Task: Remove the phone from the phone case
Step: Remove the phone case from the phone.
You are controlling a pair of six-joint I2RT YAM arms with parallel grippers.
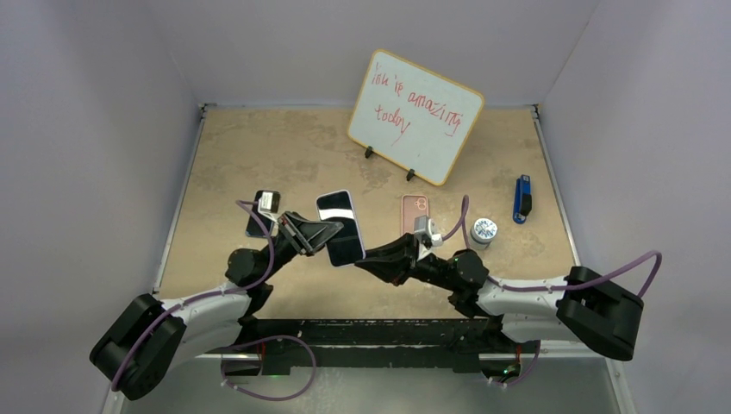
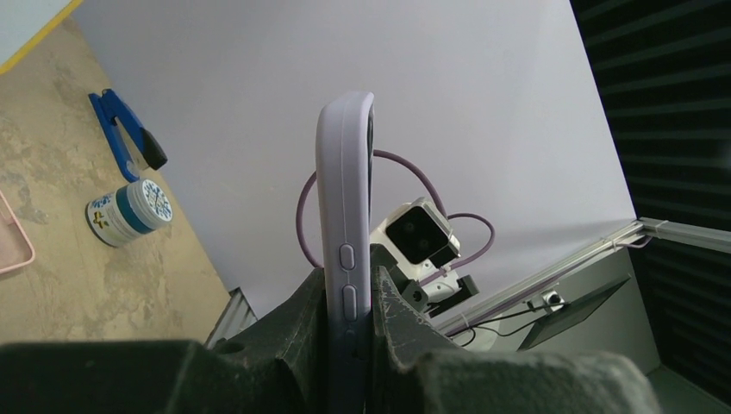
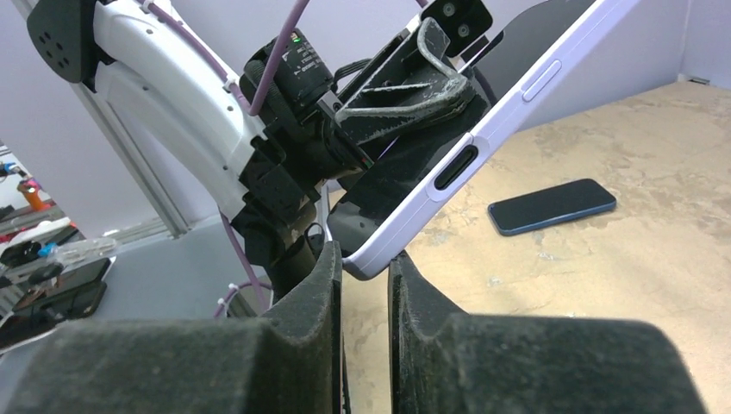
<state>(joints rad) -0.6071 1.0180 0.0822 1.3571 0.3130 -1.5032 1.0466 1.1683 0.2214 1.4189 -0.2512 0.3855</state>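
A phone in a lilac case (image 1: 340,226) is held up off the table, screen facing up. My left gripper (image 1: 321,235) is shut on it from the left side. In the left wrist view the case (image 2: 345,190) stands edge-on between the fingers (image 2: 293,319), side buttons showing. My right gripper (image 1: 363,261) is at the phone's near lower corner. In the right wrist view the lilac case (image 3: 496,112) slants up to the right, and its corner sits pinched between my right gripper's (image 3: 364,259) narrow-set fingertips.
A dark phone (image 3: 552,205) lies flat on the table at the left (image 1: 256,226). A pink case (image 1: 415,211), a small round tin (image 1: 484,230), a blue stapler (image 1: 522,198) and a propped whiteboard (image 1: 415,116) stand further back.
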